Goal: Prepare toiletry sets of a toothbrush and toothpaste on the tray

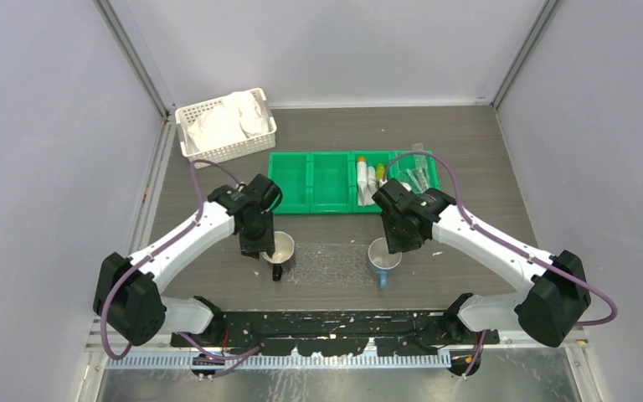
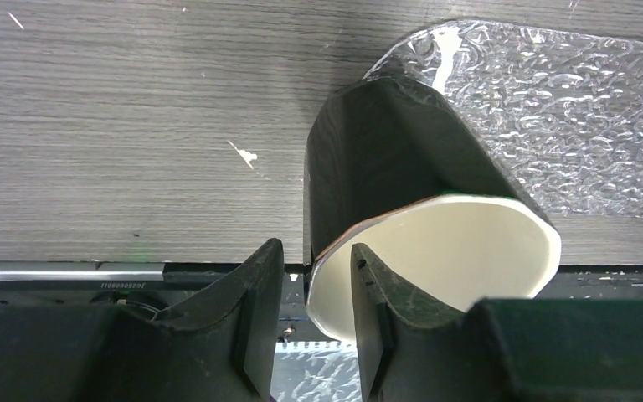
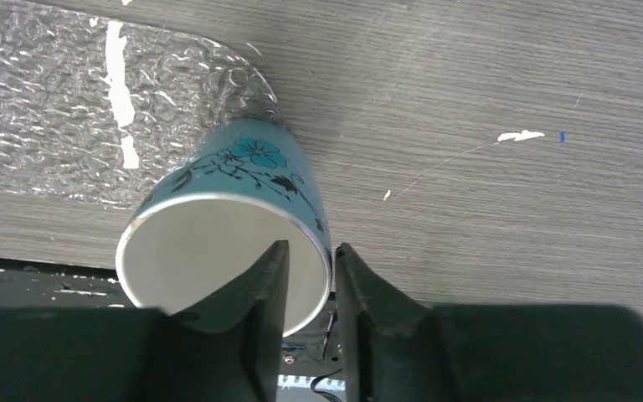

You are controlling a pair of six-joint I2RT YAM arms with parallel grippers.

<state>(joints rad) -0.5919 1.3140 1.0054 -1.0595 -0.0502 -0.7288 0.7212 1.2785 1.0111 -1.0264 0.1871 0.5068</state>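
Clear plastic tray (image 1: 332, 266): small, flat and rectangular, it lies on the dark wood-grain counter (image 1: 477, 151) near the arm bases, between the two arms. You have no toothbrush or toothpaste on it.
Black mug with cream inside (image 2: 385, 151): upright at the tray's left end, its base at the tray's corner. Whether it is on the tray or just beside it is not clear.
Teal flowered mug (image 3: 251, 163): upright at the tray's right end, its base likewise at the corner.
Left gripper (image 2: 314, 251): your jaws straddle the black mug's rim, one finger outside and one inside. They are spread, with slack showing on both sides of the wall.
Right gripper (image 3: 311, 249): your jaws straddle the teal mug's rim and sit close together. They do not pinch it, but I cannot tell whether they are opening or closing.
Reason for the rim straddle: I cannot tell whether you are about to grip each mug or are letting go of it. One mug at each end looks meant to give each set its own holder.
Toothpaste tubes (image 1: 362, 180): small and pale, in the third compartment from the left of the green four-compartment plastic bin (image 1: 291, 180), far of the tray.
Toothbrushes (image 1: 419, 174): slim, in the bin's rightmost compartment; too small to tell their colours.
Progress: early, since no set is made up yet.
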